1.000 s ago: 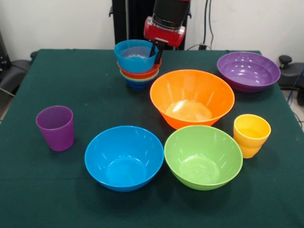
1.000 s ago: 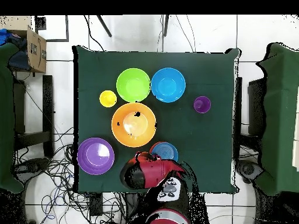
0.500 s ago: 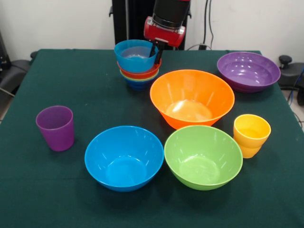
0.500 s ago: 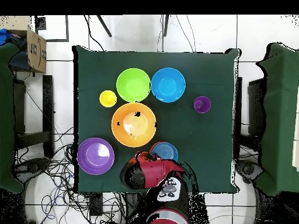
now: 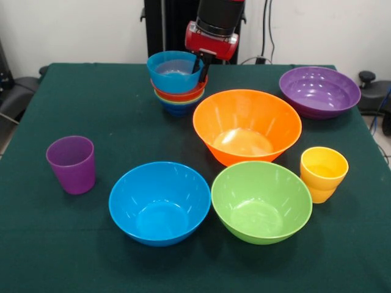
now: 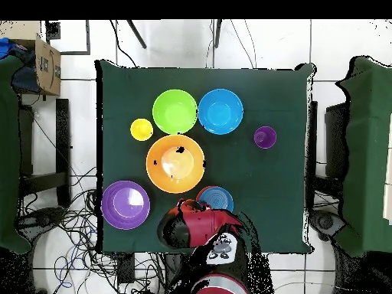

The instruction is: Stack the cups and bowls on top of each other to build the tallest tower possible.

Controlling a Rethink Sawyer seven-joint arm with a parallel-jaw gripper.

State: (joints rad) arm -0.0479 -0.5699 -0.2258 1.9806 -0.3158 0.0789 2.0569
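Directly under the pincer [image 5: 200, 63] sits the tower [image 5: 177, 82]; pincer's spread cannot be told.

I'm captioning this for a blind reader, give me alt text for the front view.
A red and black gripper hangs at the rim of a stack of small bowls, light blue on top. On the green table sit large orange, blue, green and purple bowls, plus purple and yellow cups.
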